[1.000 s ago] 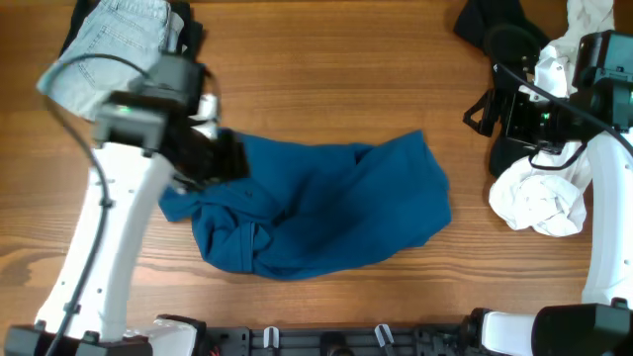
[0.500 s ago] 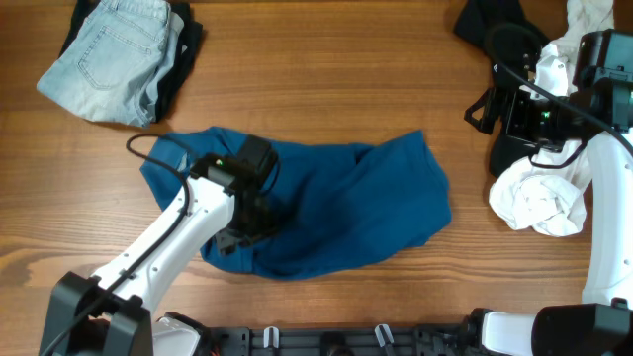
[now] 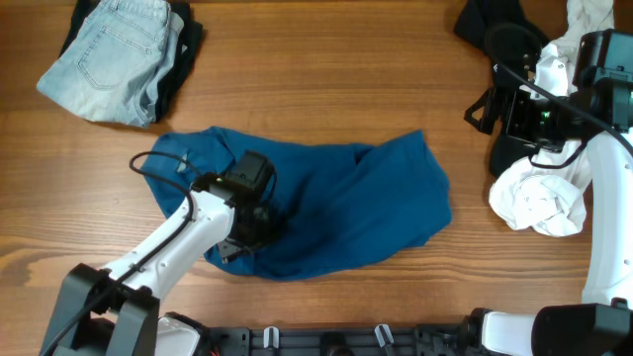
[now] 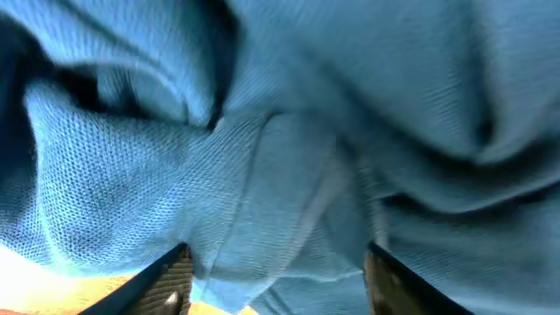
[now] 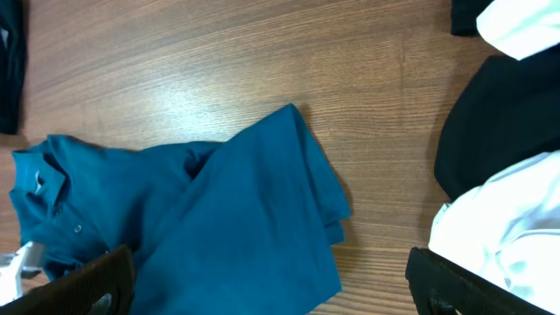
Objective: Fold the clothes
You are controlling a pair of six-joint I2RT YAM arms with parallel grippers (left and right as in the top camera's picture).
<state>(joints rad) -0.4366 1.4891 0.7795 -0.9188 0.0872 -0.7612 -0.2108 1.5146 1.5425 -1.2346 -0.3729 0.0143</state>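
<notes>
rumpled deep-blue knit shirt (image 3: 346,208) lies on wood-grain table (image 3: 326,89).

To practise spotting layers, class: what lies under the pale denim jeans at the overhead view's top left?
A black garment peeks out along the jeans' right edge. How far it runs beneath them is covered.

The deep-blue shirt (image 5: 219,219) lies crumpled on the wooden table (image 5: 262,61) from 9 to 6 o'clock, with its collar (image 5: 39,179) at 9. A black garment (image 5: 499,122) sits at 3, and a white garment (image 5: 507,245) overlaps it at 4. The right gripper (image 5: 271,289) has its fingers wide apart at 7 and 5.
</notes>
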